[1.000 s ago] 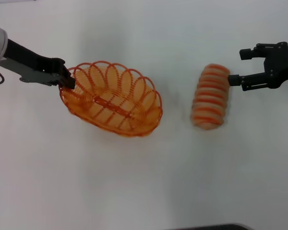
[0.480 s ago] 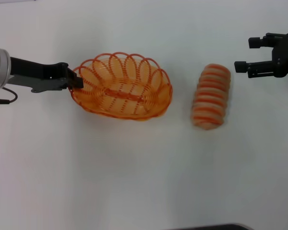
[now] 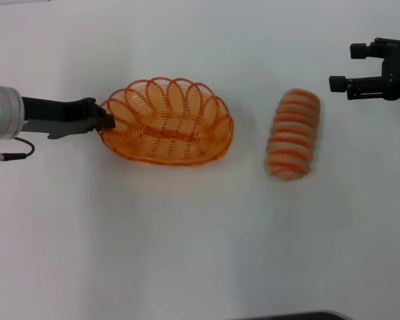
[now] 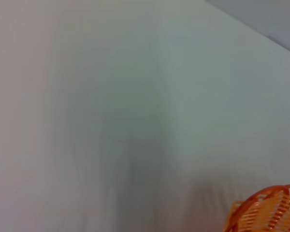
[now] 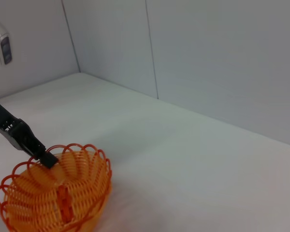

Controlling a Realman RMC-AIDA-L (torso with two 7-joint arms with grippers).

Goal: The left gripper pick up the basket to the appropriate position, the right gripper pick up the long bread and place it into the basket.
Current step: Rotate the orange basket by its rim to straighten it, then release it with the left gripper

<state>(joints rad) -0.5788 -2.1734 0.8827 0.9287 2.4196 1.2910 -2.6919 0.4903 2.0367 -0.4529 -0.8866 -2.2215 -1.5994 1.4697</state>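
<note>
The basket (image 3: 165, 121) is pinched at its nine o'clock rim by the left gripper (image 3: 107, 121). The long bread (image 3: 293, 134) lies on the tabletop (image 3: 200, 247) at the basket's three o'clock. The right gripper (image 3: 345, 67) is held spread at the bread's two o'clock, apart from it.

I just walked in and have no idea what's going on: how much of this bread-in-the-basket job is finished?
Roughly the first half. The left gripper has its jaws shut on the rim of the basket, holding it beside the long bread. The bread lies untouched on the white table. The right gripper, jaws open, hangs clear of the bread and must yet grasp it and put it in.
</note>
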